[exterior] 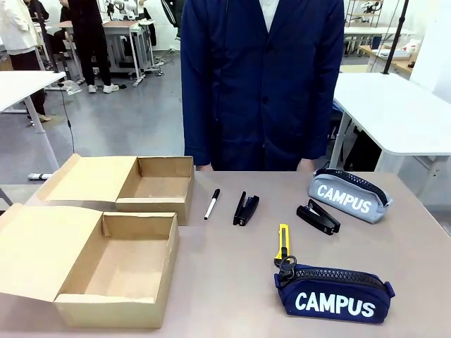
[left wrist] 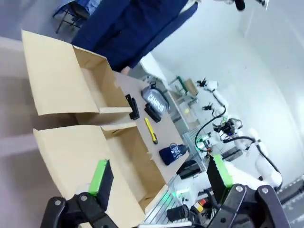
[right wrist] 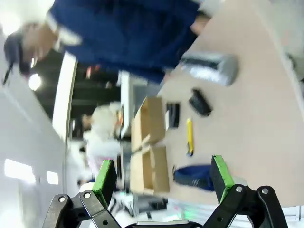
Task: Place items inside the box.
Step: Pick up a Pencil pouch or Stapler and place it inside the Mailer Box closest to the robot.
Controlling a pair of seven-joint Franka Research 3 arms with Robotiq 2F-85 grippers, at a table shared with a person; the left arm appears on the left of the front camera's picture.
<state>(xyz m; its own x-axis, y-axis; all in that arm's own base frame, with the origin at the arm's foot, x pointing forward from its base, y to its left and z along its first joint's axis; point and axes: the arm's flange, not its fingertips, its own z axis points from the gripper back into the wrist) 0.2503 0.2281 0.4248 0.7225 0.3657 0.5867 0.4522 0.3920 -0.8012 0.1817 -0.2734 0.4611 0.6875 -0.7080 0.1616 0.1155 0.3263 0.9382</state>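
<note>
— Stationery on the worktop (exterior: 225, 282): what lies where?
— All of it is right of the boxes. The black-and-white marker pen (exterior: 212, 203) lies just beside the right wall of the far cardboard box (exterior: 151, 210). A black stapler (exterior: 246, 208) comes next to the right. A second black stapler (exterior: 318, 216) lies farther right, close to the grey "CAMPUS" pouch (exterior: 349, 195) at the far right.
— And the knife?
— The yellow utility knife (exterior: 283, 244) lies nearer, its near end at the zip pull of the navy "CAMPUS" pouch (exterior: 333, 293), which sits by the near right edge.
— The boxes themselves?
— The near cardboard box (exterior: 106, 311) sits in front of the far one. Both are open, with lids folded out to the left and bare cardboard inside.
— Jaws?
— On the left gripper (left wrist: 160, 173) they are spread wide with nothing between them, off to the near left of the boxes. On the right gripper (right wrist: 161, 174) they are just as wide and empty, high over the worktop's right side.
— Anyone else?
— A person in a dark blue coat (exterior: 262, 84) stands at the far edge.
</note>
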